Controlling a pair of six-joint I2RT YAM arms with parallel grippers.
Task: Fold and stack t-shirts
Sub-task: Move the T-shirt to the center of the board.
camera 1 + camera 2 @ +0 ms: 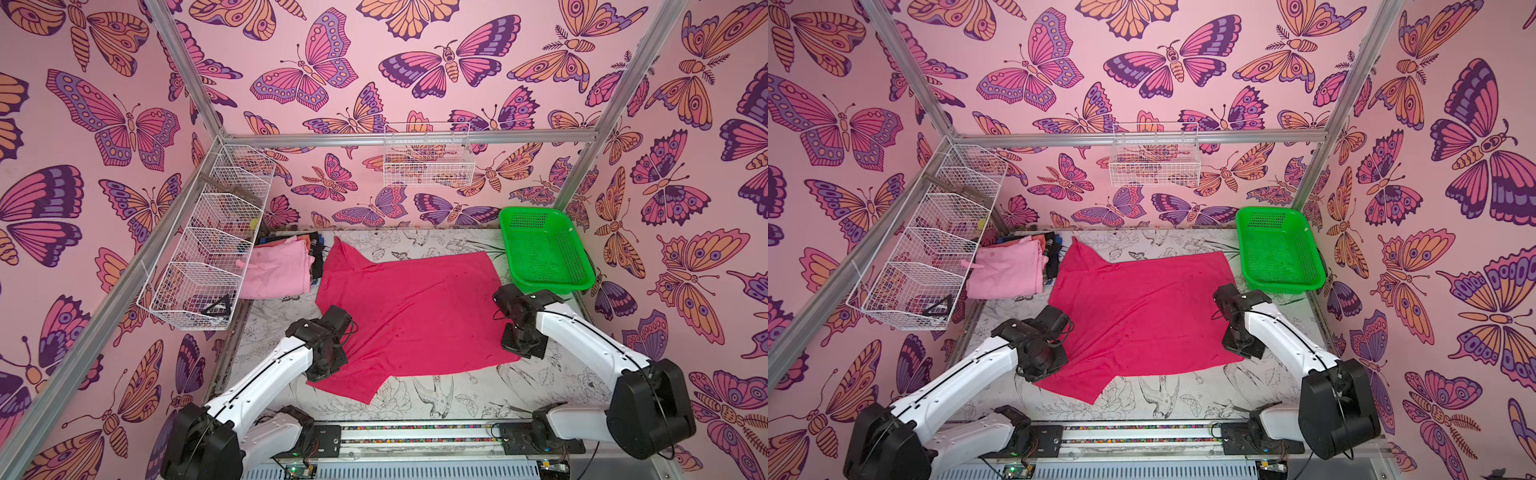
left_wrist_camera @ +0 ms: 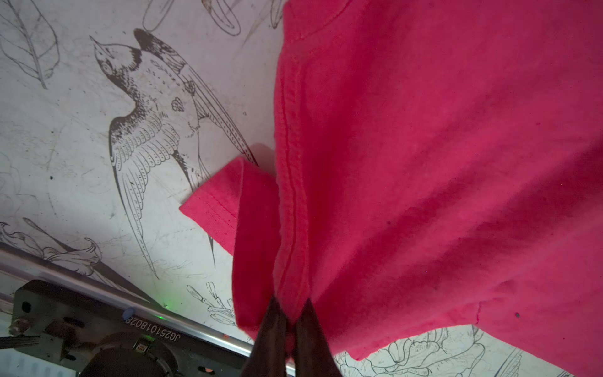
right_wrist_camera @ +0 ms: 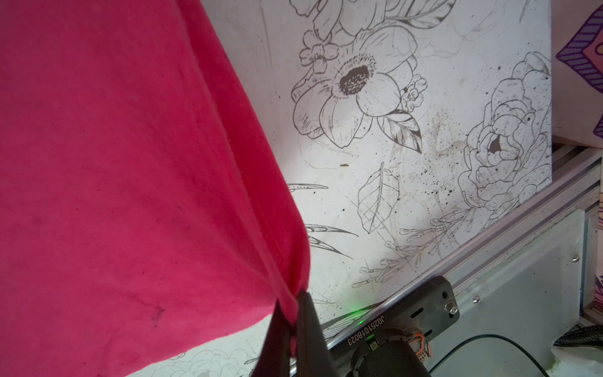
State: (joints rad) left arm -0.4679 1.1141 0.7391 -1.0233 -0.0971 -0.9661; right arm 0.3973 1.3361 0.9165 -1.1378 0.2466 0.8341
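A crimson t-shirt (image 1: pixel 411 307) (image 1: pixel 1138 311) lies spread across the middle of the table, with one sleeve pointing to the back left. My left gripper (image 2: pixel 291 303) is shut on a seam fold of the crimson t-shirt (image 2: pixel 424 163) at its near left side, beside a sleeve (image 2: pixel 222 209). My right gripper (image 3: pixel 291 298) is shut on the hem corner of the same shirt (image 3: pixel 114 163) at its right edge. Both pinched edges are lifted off the table. A folded light pink t-shirt (image 1: pixel 276 270) (image 1: pixel 1007 270) tops a pile at the back left, with orange (image 1: pixel 305 241) and dark cloth (image 1: pixel 318 259) under it.
A green mesh basket (image 1: pixel 544 249) (image 1: pixel 1279 249) stands at the back right corner. White wire baskets (image 1: pixel 208 249) hang along the left wall, and another (image 1: pixel 428 158) hangs on the back wall. The arms' base rail (image 1: pixel 415 434) runs along the table's front edge.
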